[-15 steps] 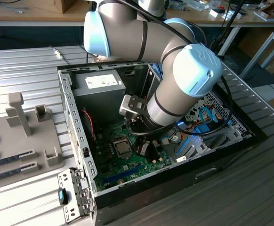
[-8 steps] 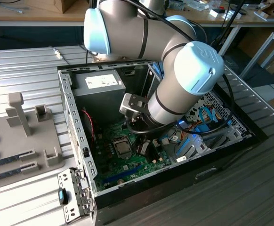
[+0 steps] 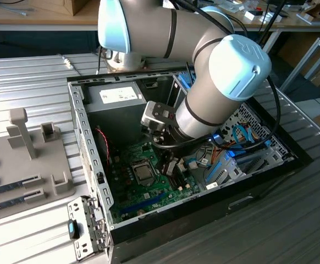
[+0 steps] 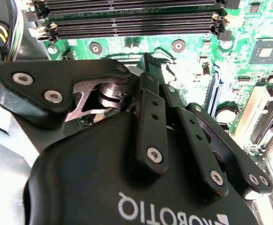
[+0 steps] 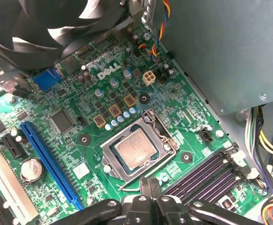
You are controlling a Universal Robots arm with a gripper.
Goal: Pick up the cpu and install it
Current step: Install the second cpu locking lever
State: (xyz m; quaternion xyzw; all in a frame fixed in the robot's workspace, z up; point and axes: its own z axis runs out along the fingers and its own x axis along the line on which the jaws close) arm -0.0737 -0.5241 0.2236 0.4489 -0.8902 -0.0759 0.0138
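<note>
While seated, one cpu shows.

gripper over mobo, RAM slots

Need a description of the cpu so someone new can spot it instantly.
Look inside the open computer case at the green motherboard on its floor. Near the board's middle sits a square metal-framed socket, and the cpu lies inside it. It is the lone flat silver-grey square, unlike the long dark memory slots and blue expansion slot nearby.
</note>
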